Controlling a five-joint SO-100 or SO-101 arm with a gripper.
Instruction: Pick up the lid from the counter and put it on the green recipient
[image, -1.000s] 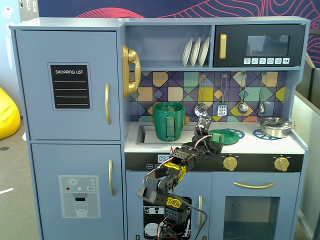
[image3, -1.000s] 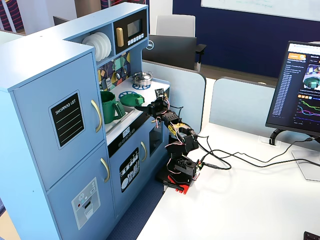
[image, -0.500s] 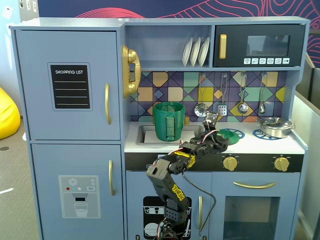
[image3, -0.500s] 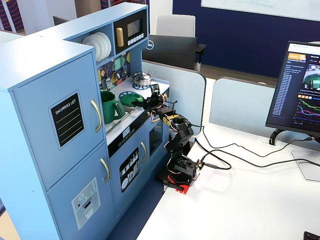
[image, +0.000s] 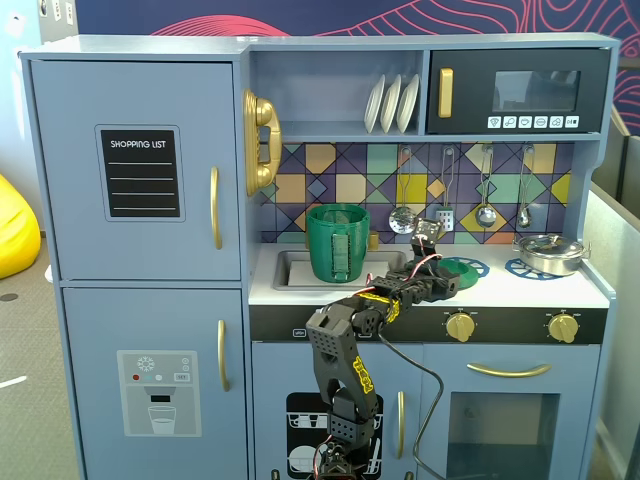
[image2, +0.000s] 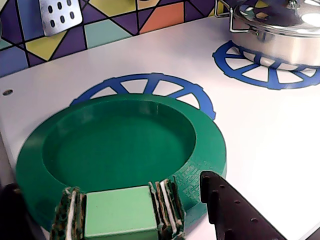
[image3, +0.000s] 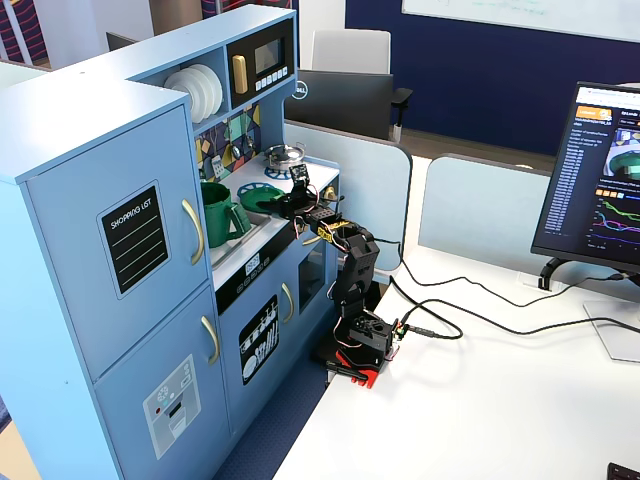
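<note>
The green lid (image2: 120, 145) lies flat on the white counter (image2: 260, 145), over a blue burner ring (image2: 145, 82). It shows a wide sunken middle and a light green block with layered pads at its near edge. My gripper (image2: 122, 215) is open. Its black right finger (image2: 235, 210) and its dark left finger (image2: 12, 210) stand on either side of that block, apart from it. In a fixed view the gripper (image: 445, 282) is at the lid (image: 465, 267), right of the tall green ribbed pot (image: 337, 240) in the sink. In a fixed view from the side I also see the pot (image3: 215, 210) and the lid (image3: 255, 197).
A shiny silver pan with a lid (image2: 280, 35) sits on the second blue ring at the far right of the counter (image: 548, 252). Utensils hang on the tiled back wall (image: 486, 205). The arm's base stands on a desk in front of the toy kitchen (image3: 360, 340).
</note>
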